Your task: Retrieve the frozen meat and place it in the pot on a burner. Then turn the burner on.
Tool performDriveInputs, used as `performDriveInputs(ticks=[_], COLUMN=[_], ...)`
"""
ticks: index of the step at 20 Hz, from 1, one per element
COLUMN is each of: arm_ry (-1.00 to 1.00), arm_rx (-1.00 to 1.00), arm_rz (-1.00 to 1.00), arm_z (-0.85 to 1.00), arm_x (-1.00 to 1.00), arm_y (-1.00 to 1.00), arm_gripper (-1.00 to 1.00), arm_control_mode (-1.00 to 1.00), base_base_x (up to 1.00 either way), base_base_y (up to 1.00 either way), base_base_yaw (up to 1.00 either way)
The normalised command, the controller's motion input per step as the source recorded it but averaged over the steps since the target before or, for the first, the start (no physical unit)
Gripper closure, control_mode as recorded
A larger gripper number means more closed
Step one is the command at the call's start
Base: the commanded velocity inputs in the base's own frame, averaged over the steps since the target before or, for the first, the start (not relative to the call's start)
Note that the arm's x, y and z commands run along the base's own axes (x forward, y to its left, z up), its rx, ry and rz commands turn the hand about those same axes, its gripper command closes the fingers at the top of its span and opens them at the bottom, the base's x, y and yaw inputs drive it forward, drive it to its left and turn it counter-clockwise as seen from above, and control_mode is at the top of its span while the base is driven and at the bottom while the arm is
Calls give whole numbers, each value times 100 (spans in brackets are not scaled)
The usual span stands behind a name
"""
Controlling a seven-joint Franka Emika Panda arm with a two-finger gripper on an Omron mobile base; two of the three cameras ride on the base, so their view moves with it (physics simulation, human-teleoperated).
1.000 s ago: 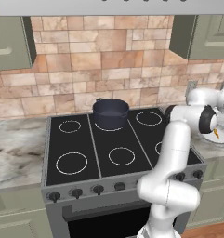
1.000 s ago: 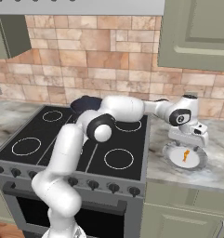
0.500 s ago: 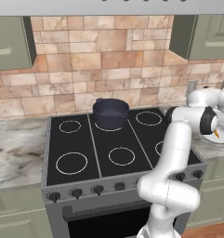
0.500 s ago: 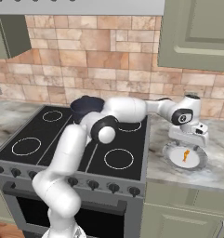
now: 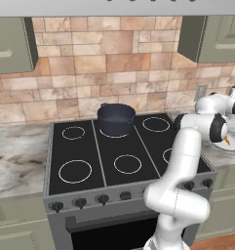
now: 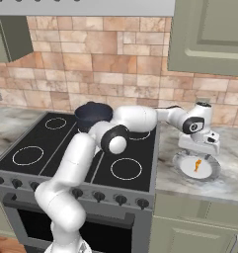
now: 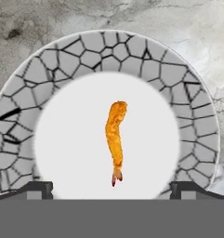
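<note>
Orange, breaded and thin, the frozen meat [image 7: 115, 139] is lying at the middle of a round plate [image 7: 20, 125] with a cracked-mosaic grey rim, and that plate is resting on the marble desk [image 6: 229, 173] just beside the cooktop's right edge. In the hand view the piece is running from about 12 o'clock down to 6 o'clock, its reddish end pointing toward the tool.

Over the last second the hand has been drifting a little closer above the plate while the base has stayed where it was; the pot and the plate are sitting where they were. The tool [image 6: 205, 149] is now hanging over the plate [image 6: 182, 165] with its jaws spread as wide as they go and holding nothing, its two dark tips framing the plate's white centre at roughly 7 and 5 o'clock of the hand view, well apart from the meat.

That is reading as the end of the approach: the piece is lined up between the open tips, so a straight descent and a close look like the next call. The meat is slim, so the tips will probably need to reach right down to the plate.

Navy-black, the pot [image 5: 116, 118] is waiting on a rear-centre burner [image 5: 114, 135], at about 10 o'clock from the plate in the right base view.
</note>
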Motion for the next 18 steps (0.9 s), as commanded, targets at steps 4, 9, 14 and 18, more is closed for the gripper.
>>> performDriveInputs(ticks=[4,9,14,18], arm_ry=[0,0,0,0], arm_rx=[0,0,0,3], arm_rz=[8,7,5,2], arm_z=[-13,-17,-20,-17], arm_x=[13,9,3,0], arm_y=[-6,-9,-10,0], arm_gripper=[-100,-100,-100,-100], arm_control_mode=[-100,-100,-100,-100], base_base_x=[0,0,0,0], base_base_y=[0,0,0,0], base_base_yaw=[0,0,0,0])
